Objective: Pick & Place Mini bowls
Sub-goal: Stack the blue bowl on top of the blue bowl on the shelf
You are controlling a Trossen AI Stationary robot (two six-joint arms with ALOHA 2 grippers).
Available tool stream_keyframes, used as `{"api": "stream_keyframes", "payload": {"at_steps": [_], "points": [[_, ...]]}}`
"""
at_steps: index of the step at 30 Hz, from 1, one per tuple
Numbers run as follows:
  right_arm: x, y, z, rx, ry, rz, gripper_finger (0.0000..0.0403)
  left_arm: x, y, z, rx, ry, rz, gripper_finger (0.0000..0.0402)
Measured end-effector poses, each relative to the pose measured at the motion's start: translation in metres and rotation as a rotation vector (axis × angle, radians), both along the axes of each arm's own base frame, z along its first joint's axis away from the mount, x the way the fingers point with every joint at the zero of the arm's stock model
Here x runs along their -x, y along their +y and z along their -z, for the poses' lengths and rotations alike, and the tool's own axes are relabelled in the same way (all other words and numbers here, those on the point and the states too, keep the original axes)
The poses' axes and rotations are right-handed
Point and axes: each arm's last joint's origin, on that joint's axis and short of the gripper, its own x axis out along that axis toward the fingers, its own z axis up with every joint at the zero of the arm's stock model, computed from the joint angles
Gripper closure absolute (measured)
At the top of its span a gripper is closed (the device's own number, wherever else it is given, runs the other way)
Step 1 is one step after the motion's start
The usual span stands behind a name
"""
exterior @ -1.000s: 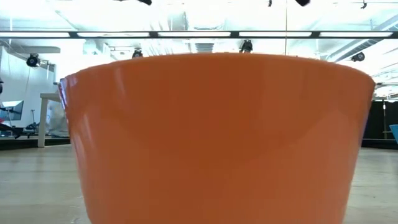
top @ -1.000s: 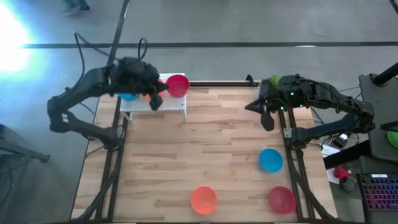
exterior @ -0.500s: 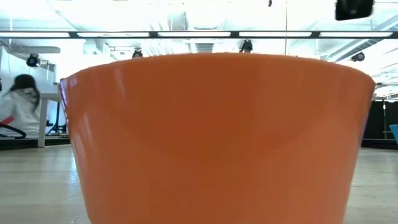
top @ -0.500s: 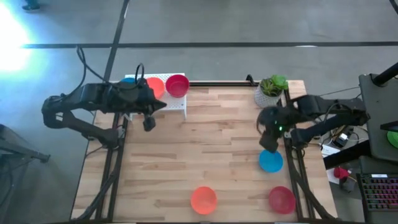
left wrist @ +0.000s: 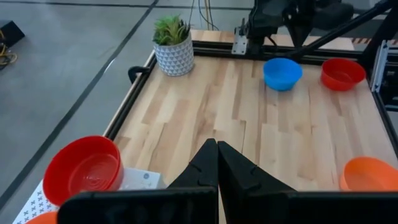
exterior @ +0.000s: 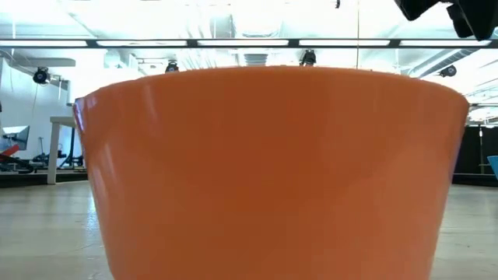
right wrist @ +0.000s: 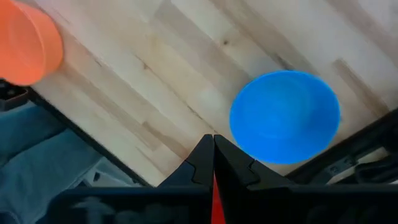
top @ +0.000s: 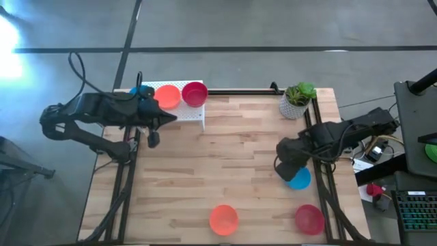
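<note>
Three mini bowls stand on the wooden table: a blue one at the right edge, an orange one and a red one at the near edge. Three more, blue, orange and red, sit on a white stand at the far left corner. My right gripper hangs shut, pointing down, just left of the blue bowl and above it. My left gripper is shut, by the table's left edge, just near of the stand. In the low view the orange bowl fills the picture.
A white pot with a green plant stands at the far right corner. The table's black frame rails run along its left and right edges. Bare wood lies across the middle of the table.
My right gripper has come from beside the plant toward the near edge and down, tipping over until it points down beside the blue bowl. My left gripper has drawn back from above the stand toward the near edge. Both stayed shut. No bowl has moved.
</note>
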Motion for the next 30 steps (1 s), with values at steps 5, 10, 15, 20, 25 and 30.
{"api": "stream_keyframes", "payload": {"at_steps": [5,10,15,20,25,30], "points": [[-0.007,0.003,0.01,0.004,0.044,-0.009,0.0375,0.006,0.0,-0.002,0.002,-0.017,0.0,0.0402],[-0.011,0.004,0.03,0.021,0.141,0.068,0.0331,0.009,0.001,-0.003,0.002,-0.026,-0.001,0.0402],[-0.016,0.005,0.062,0.036,0.207,0.113,0.0289,0.009,0.001,-0.003,-0.001,-0.025,0.001,0.0402],[-0.02,0.007,0.089,0.011,0.212,0.137,0.0264,0.009,0.001,-0.003,-0.004,-0.024,0.003,0.0402],[-0.014,0.007,0.11,0.001,0.322,0.175,0.025,0.009,0.001,-0.003,-0.004,-0.023,0.003,0.0402],[-0.016,0.007,0.122,-0.006,0.315,0.173,0.0245,0.009,0.001,-0.003,-0.001,-0.024,0.003,0.0402]]}}
